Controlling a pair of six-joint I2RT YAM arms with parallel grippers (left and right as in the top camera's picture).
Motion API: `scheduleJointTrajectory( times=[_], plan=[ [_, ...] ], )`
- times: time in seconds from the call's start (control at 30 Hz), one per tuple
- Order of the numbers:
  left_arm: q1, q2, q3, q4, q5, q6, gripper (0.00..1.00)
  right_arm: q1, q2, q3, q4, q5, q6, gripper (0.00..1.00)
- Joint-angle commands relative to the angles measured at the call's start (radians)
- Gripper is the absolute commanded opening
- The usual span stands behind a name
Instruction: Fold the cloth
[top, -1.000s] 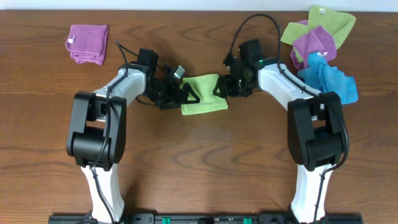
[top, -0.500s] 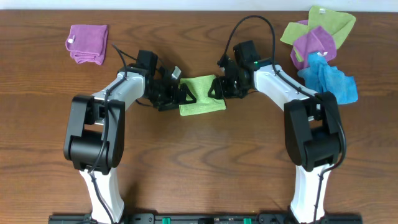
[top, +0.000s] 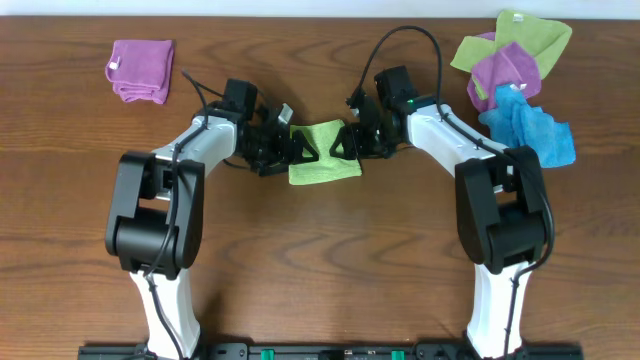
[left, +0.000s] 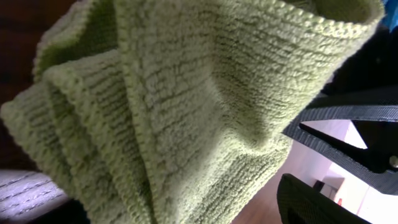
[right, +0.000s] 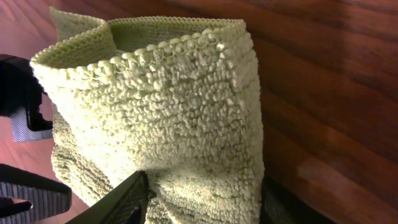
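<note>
Close in on the cloth (right: 168, 118): lime microfibre, looped and nubbly, dead matt, with a corded stitched hem. From the left wrist its pile runs in fine ribs, soft and fuzzy. Under it the table (top: 320, 260) is brown wood, grain showing, smooth with a low sheen. Now the left gripper (top: 293, 150) and right gripper (top: 347, 143): black plastic, matt. The arm shells (top: 170, 300) are white, smooth and faintly glossy. Off at the edges, the purple cloth (top: 140, 70) and blue cloth (top: 530, 135) are fuzzy matt fabric too.

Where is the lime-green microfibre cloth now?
In the overhead view, the lime-green microfibre cloth is mid-table, between the left gripper and the right gripper.
</note>
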Motion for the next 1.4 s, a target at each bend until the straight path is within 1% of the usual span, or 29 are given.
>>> scheduleJointTrajectory(
  times=[0.0,0.13,0.27,0.47,0.7,0.77,0.8,0.87,0.93,0.97,1.03,1.13,1.23,1.3,1.37],
  plan=[
    [0.018,0.084,-0.036,-0.021,-0.041,0.025,0.8,-0.002,0.019,-0.004,0.0,-0.029,0.008,0.54],
    [0.097,0.084,-0.061,-0.042,0.003,0.086,0.86,-0.006,0.019,-0.004,-0.003,-0.029,0.008,0.55],
    [0.142,0.084,-0.16,0.054,0.057,0.086,0.91,-0.006,0.019,-0.004,-0.002,-0.029,0.008,0.54],
    [0.122,0.084,-0.235,0.2,0.092,0.003,0.96,-0.006,0.019,-0.004,-0.002,-0.029,0.008,0.54],
    [0.058,0.09,-0.256,0.247,0.083,-0.05,0.96,-0.006,0.019,-0.004,-0.003,-0.029,0.008,0.54],
    [0.037,0.09,-0.256,0.262,0.08,-0.067,0.84,-0.006,0.019,-0.004,-0.004,-0.029,0.008,0.54],
    [0.031,0.09,-0.256,0.262,0.061,-0.077,0.69,-0.007,0.019,-0.004,-0.005,-0.029,0.008,0.54],
    [0.033,0.09,-0.256,0.257,0.043,-0.11,0.34,-0.01,0.018,-0.004,-0.009,-0.029,0.008,0.54],
    [0.048,0.09,-0.256,0.257,0.035,-0.121,0.09,-0.018,0.015,-0.004,-0.011,-0.029,0.008,0.51],
    [0.058,0.089,-0.256,0.258,0.035,-0.133,0.06,-0.023,0.01,-0.004,-0.013,-0.029,0.007,0.49],
    [0.085,0.089,-0.251,0.257,0.036,-0.134,0.06,-0.042,-0.005,-0.004,-0.013,-0.029,0.007,0.47],
    [0.13,0.088,-0.213,0.257,0.068,-0.132,0.06,-0.078,-0.041,-0.003,-0.021,-0.028,-0.013,0.47],
    [0.178,0.076,-0.134,0.252,0.1,-0.137,0.06,-0.111,-0.082,-0.003,-0.035,-0.027,-0.021,0.53],
    [0.21,0.06,-0.045,0.246,0.121,-0.153,0.06,-0.13,-0.108,-0.003,-0.05,-0.027,-0.037,0.6],
    [0.232,0.042,0.043,0.246,0.137,-0.181,0.06,-0.138,-0.122,-0.003,-0.063,-0.026,-0.043,0.62]
  ],
)
